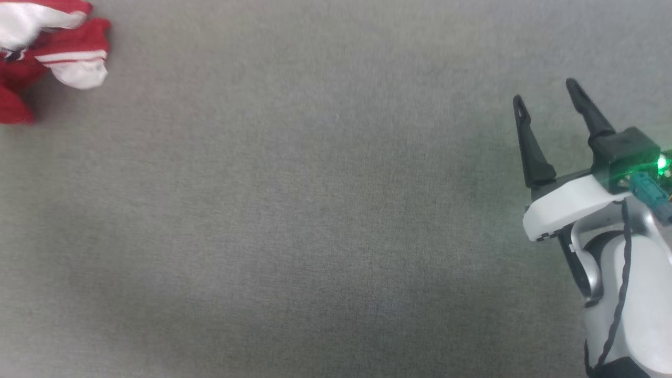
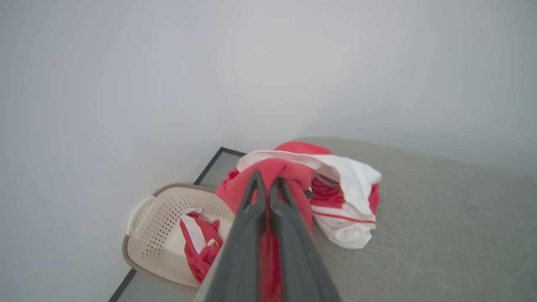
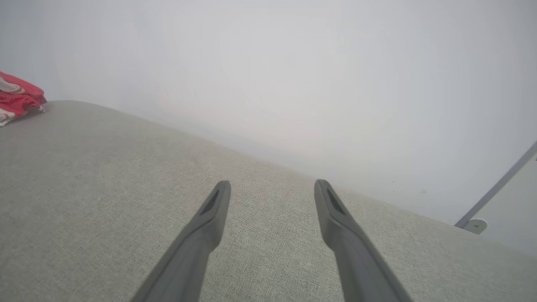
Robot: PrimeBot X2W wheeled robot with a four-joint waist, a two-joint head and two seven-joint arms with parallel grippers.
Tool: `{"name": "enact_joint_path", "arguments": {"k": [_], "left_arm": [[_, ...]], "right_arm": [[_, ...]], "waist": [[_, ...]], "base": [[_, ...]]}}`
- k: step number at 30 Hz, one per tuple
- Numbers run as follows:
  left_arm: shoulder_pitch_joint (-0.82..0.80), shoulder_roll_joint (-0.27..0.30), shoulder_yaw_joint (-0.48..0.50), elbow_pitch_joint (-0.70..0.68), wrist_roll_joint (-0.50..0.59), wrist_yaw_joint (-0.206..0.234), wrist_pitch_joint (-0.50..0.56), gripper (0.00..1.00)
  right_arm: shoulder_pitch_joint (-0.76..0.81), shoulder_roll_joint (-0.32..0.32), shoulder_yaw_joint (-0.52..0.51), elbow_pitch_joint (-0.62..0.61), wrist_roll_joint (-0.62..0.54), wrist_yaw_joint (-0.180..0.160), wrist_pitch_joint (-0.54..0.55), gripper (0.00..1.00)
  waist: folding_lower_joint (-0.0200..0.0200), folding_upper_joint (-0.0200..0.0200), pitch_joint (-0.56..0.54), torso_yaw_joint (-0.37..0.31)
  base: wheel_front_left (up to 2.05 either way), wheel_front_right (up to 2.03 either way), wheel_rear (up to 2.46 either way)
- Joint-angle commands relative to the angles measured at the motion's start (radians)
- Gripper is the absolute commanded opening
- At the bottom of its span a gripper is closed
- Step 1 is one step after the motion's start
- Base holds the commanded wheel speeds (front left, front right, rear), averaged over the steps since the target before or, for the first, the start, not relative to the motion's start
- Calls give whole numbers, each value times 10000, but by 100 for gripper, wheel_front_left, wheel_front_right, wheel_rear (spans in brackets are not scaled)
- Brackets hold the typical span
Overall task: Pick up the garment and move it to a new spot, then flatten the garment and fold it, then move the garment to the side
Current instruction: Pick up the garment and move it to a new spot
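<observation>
The garment (image 1: 50, 50) is a crumpled red shirt with white sleeves and stripe trim, bunched at the far left corner of the grey cloth surface (image 1: 315, 210). In the left wrist view my left gripper (image 2: 268, 181) is shut, pinching a red fold of the garment (image 2: 344, 201) between its fingers; red cloth runs down between them. My right gripper (image 1: 546, 89) hovers open over the right side of the surface, far from the garment, with nothing between its fingers (image 3: 218, 201). The right wrist view catches the garment (image 3: 16, 98) at its far left edge.
A cream perforated laundry basket (image 2: 155, 218) sits below the surface's left edge, with another red-and-white cloth (image 2: 199, 245) inside. A pale wall stands behind. The grey surface stretches wide between the two grippers.
</observation>
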Motion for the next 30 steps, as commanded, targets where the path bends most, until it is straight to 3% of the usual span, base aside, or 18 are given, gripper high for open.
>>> {"name": "enact_joint_path", "arguments": {"k": [1, 10, 20, 30], "left_arm": [[-188, 223, -192, -258, 138, -21, -137, 0], [-653, 797, -1107, -1760, 206, -20, 139, 0], [-1134, 1234, -1785, -4024, 211, -21, 1190, 0], [-483, 1326, -1984, -7192, -57, 393, 2714, 0]], "right_arm": [[131, 102, -57, 171, 97, 3, -166, 100], [317, 450, -100, 825, 203, 3, -660, 100], [311, 655, -230, 1186, 239, 3, -1044, 100], [246, 709, -671, 1198, 157, 3, -1225, 100]], "waist": [[0, 0, -666, 25], [0, 0, -1749, -36], [0, 0, -2466, -260], [0, 0, -2882, -1090]], "base": [[0, 0, 0], [0, 0, 0], [0, 0, 0], [0, 0, 0]]}}
